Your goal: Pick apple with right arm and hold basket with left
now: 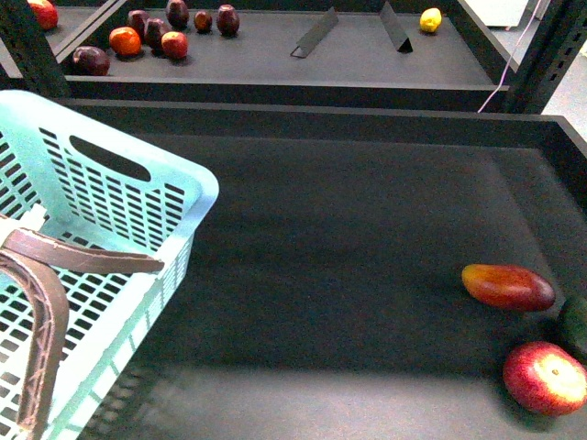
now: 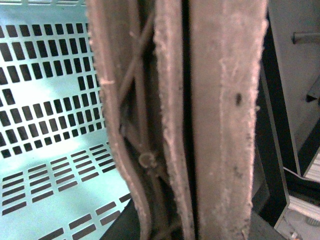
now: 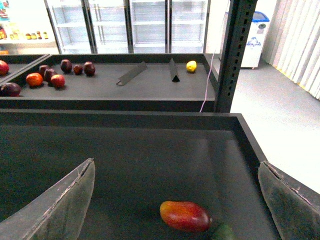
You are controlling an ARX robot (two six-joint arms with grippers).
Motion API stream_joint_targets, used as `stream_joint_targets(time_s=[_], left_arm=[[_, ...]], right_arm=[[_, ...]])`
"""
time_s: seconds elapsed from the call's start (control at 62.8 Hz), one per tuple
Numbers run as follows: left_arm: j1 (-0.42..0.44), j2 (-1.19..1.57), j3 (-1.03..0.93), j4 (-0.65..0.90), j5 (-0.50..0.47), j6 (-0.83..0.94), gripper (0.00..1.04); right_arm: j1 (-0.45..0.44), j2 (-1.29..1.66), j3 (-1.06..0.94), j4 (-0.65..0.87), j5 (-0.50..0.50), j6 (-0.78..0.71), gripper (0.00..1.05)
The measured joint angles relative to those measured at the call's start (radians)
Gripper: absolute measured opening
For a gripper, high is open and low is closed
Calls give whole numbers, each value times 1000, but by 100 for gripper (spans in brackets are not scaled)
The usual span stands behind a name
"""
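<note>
Apple (image 1: 546,378) sits at the front view's lower right, just below the long red-orange fruit (image 1: 507,286), so the wide-spread right gripper (image 3: 176,167) should centre over it before closing, while the basket (image 1: 55,115) fills the lower left and the left gripper is closed on its handle.

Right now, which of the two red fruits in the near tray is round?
The apple, in the near right corner, with a pale speckled patch. The red-orange fruit beyond it is long and oval.
</note>
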Motion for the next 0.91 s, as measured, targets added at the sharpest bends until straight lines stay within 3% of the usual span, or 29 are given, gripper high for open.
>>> stream_joint_targets(time_s=[0.255,0.748,0.907], left_arm=[[-132,-132,33,-89,-25,183,16],[-545,-102,176,-145,-24,233,16],[-627,-102,176,-124,-13,229,16]], right_arm=[[0,0,0,0,0,0,96],[0,0,0,0,0,0,96],[0,0,0,0,0,0,96]])
